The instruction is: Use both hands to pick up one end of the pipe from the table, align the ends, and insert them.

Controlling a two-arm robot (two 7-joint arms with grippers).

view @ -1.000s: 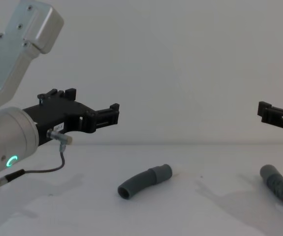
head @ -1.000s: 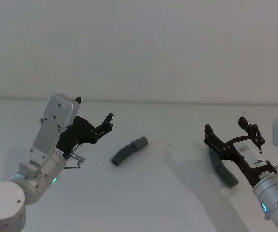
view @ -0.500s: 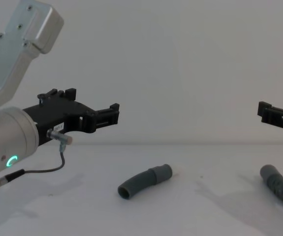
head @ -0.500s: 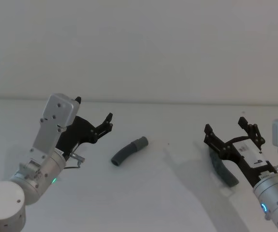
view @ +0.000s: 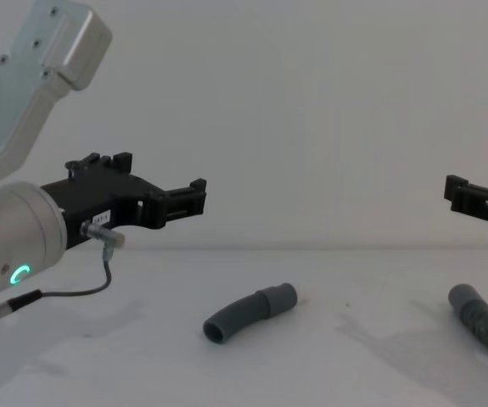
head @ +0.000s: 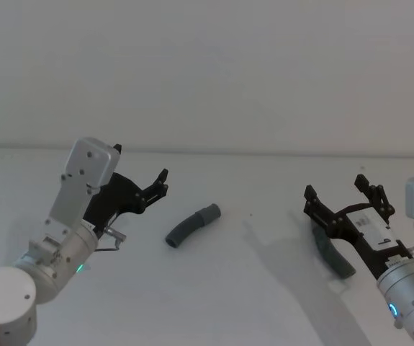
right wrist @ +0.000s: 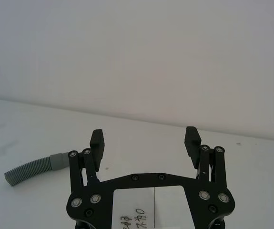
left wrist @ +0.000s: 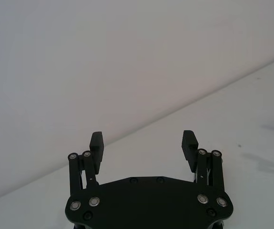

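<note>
Step in hand: pre-grasp. Nothing is lifted yet; both hose pieces lie on the table (head: 235, 310).

Positions, head view:
- short curved hose piece (head: 191, 225): frame centre, cuff end (head: 209, 212) toward upper right.
- long hose piece (head: 334, 258): lower right, partly covered by the right gripper (head: 336, 189).
- left gripper (head: 140, 164): left of centre, jaws wide, empty. The short piece lies to its right, well apart.
- right gripper: jaws wide, empty, over the long piece, no contact seen.

Next move (my judgement): each arm has to drop to its own piece and close near the cuff, not mid-hose, since the ribbed part will prob. flex. The left arm needs travel toward frame centre plus descent. The right arm needs mostly descent. Aligning the ends comes only after both are held.

View vs view:
- The chest view gives height, which the head view can't: the left gripper hangs well above the surface, w/ the short piece flat below it, centre bottom.
- The chest view also shows the long piece's end uncovered at the lower right edge, where the head view has it half hidden.
- The right wrist view shows hose ribs at left-middle, prob. the short piece. Both fingers are spread, nothing between.
- The left wrist view shows spread fingers and bare table ahead, plus a dark sliver at the right edge that I can't identify.
- White tip: can't make it out.
</note>
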